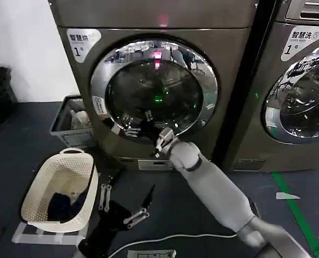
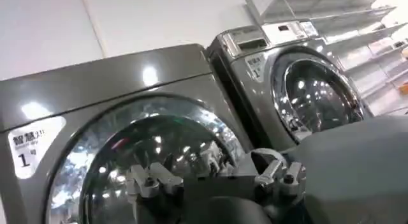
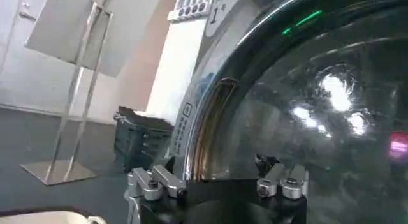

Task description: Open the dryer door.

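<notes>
Right gripper (image 1: pixel 139 124) open, fingers spread against lower-left chrome ring of shut dryer door (image 1: pixel 154 88) on the dryer (image 1: pixel 229 80). Left gripper (image 1: pixel 122 207) parked low, open, near laundry basket (image 1: pixel 41 183).

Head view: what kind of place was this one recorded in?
Probably a laundry room or laundromat. Two big front-loading machines stand side by side, the dryer and a second machine, each with a numbered sticker, and a laundry basket holding clothes sits on the floor.
</notes>
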You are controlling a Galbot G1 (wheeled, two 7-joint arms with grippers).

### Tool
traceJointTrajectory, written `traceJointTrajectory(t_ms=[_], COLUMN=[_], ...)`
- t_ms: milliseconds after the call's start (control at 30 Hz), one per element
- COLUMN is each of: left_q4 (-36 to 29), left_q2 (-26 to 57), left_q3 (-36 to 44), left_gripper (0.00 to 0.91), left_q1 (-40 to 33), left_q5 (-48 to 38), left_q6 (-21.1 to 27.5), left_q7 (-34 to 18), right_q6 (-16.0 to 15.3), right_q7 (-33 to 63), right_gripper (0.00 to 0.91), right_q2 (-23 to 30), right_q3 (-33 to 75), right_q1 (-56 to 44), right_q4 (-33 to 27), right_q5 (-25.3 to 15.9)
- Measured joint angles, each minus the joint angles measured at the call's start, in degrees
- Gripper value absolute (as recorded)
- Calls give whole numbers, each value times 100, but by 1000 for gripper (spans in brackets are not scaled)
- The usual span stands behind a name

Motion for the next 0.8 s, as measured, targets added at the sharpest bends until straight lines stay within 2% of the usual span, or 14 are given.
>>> traceJointTrajectory(t_ms=[433, 800], left_q4=[-8, 30], left_q2=[-27, -36], left_q3=[-16, -27], left_gripper=[907, 907], left_q1=[35, 21], left_q5=[55, 74], left_q6=[-35, -57], left_q7=[8, 10], right_q6=[74, 81], right_q7=[-28, -74], right_gripper=[907, 907], right_q2=[327, 522], right_q3=[-189, -387], right_q1=[303, 468], right_q4=[-517, -688], right_q5=[-1, 18])
